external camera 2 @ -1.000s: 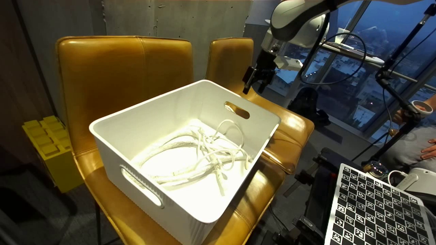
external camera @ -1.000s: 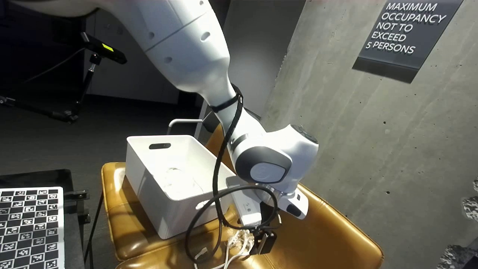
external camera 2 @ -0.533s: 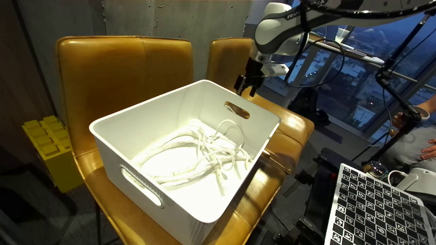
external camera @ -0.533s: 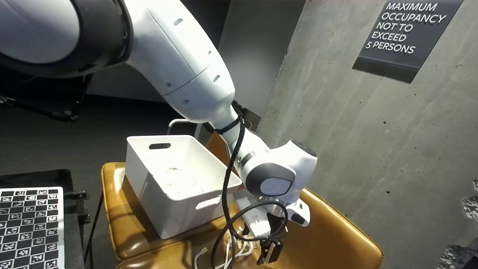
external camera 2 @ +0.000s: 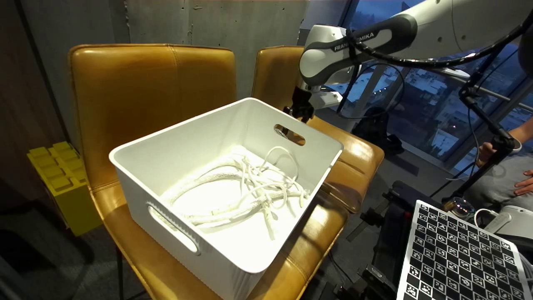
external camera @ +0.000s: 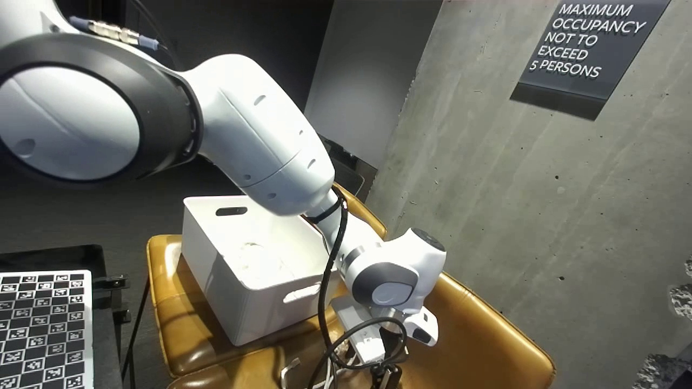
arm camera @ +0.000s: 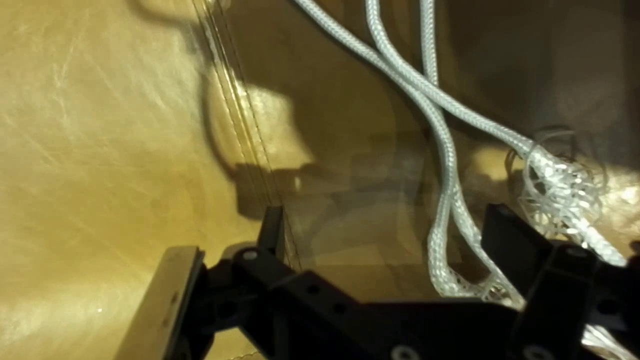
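**Gripper [arm camera: 384,220] spread wide over rope [arm camera: 448,155] on a chair [arm camera: 100,150]**

Nearest: one gripper, two fingers [arm camera: 272,230] well apart, tan chair and one bend of rope showing in the gap. Behind the finger at the right of the wrist view, more rope; contact or clearance impossible to tell. Along the top edge of that view, three white strands, crossing lower down. Frayed patches, two: one loose clump [arm camera: 562,192] near that finger, one at the bend. Above, one black cable [external camera: 324,281] hanging in a loop from one white arm [external camera: 281,162], in both exterior views.

Beside the gripper, in both exterior views: one white bin [external camera 2: 225,271], upright on the next chair [external camera 2: 154,83], with two handle slots [external camera 2: 173,229], one at each end. Inside the bin, white rope [external camera 2: 261,191]: thick lengths curving along the bottom and a tangle of thin ends, too knotted to count. Chairs, two, tan, side by side.

Apart from both chairs, in both exterior views, one checkered board [external camera 2: 462,254]. In an exterior view, one yellow brick [external camera 2: 62,183] beside the bin's chair, and one person [external camera 2: 504,179], cut off at the edge. Farther back, one grey sign [external camera: 589,48] on a concrete wall [external camera: 486,216], and window glass [external camera 2: 424,116].
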`<state>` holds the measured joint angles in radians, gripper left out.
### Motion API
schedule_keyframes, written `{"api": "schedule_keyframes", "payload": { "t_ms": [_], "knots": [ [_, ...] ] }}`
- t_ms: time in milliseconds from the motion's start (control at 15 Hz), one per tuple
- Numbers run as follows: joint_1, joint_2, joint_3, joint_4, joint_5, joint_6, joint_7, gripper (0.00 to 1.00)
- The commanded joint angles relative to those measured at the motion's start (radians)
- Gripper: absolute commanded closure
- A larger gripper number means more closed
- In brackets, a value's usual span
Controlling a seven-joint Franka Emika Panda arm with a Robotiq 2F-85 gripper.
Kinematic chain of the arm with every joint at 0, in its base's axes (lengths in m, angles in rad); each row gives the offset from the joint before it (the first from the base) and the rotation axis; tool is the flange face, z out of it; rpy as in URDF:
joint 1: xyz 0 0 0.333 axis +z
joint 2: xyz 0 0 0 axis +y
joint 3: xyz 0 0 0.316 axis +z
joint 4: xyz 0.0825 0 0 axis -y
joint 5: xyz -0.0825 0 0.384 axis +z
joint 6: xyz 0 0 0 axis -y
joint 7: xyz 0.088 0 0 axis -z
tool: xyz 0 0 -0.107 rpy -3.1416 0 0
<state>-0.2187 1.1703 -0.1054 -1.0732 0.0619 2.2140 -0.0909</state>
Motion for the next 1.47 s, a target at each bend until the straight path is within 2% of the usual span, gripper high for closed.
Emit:
{"api": "schedule_keyframes", "payload": {
  "t_ms": [0,800,1400],
  "knots": [
    [0.003,0.08,-0.007,0.123,-0.03,-0.054,0.041,0.0],
    [0.002,0.188,-0.023,0.299,-0.06,-0.112,0.069,0.0],
    [0.002,0.183,-0.088,0.299,-0.06,-0.096,0.055,0.0]
  ]
}}
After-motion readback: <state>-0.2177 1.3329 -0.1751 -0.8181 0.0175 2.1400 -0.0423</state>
